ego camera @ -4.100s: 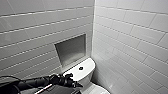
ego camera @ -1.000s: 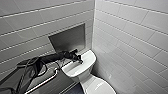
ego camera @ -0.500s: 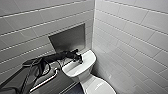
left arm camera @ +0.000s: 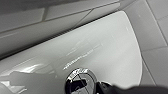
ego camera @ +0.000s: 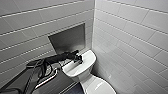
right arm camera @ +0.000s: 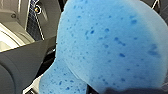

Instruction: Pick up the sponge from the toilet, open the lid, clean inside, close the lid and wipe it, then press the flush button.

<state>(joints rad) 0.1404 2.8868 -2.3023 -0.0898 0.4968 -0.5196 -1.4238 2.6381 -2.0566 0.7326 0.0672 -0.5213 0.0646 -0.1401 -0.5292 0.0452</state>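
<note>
Squeezing the left arm [ego camera: 53,59] in along the tiled back wall [ego camera: 30,30], holding the left gripper [ego camera: 79,60] low over the toilet [ego camera: 88,57] tank top, just beside the flush button [left arm camera: 81,80]. Leaving open air above the tank's far half and over the lid [ego camera: 100,86] in front. Being boxed in by the side wall [ego camera: 130,45] close against the tank, with the recessed niche [ego camera: 68,40] opening just above it
</note>
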